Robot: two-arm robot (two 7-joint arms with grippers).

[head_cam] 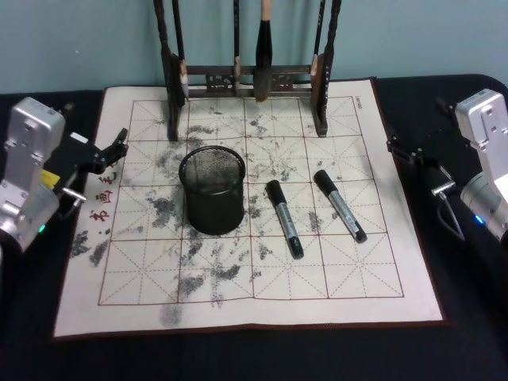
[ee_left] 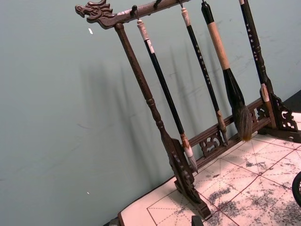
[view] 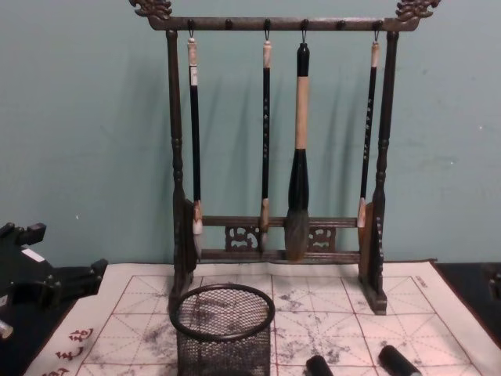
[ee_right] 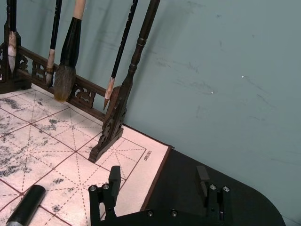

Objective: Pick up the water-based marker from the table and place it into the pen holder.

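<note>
the pen holder [head_cam: 212,190] stands upright on the calligraphy mat [head_cam: 333,286], a little left of the mat's middle, and nothing sticks out of its open top. two black markers lie flat on the mat to its right, roughly parallel and slanted, their dark ends pointing toward the brush rack [view: 176,157]. the left marker [head_cam: 284,218] lies just beside the holder without touching it, and the right marker [head_cam: 340,205] lies a little farther right, apart from the first. the rack stands along the far edge of the mat with four brushes [view: 298,157] hanging from its top bar. the left claw [head_cam: 121,143] sits low at the left edge of the mat, its fingers spread and holding nothing. the right claw [ee_right: 158,178] sits over the dark tabletop [head_cam: 476,317] off the mat's right edge, level with the far rows of the grid, its fingers [ee_right: 114,176] wide apart and holding nothing. both claws are well apart from the markers and the holder.
</note>
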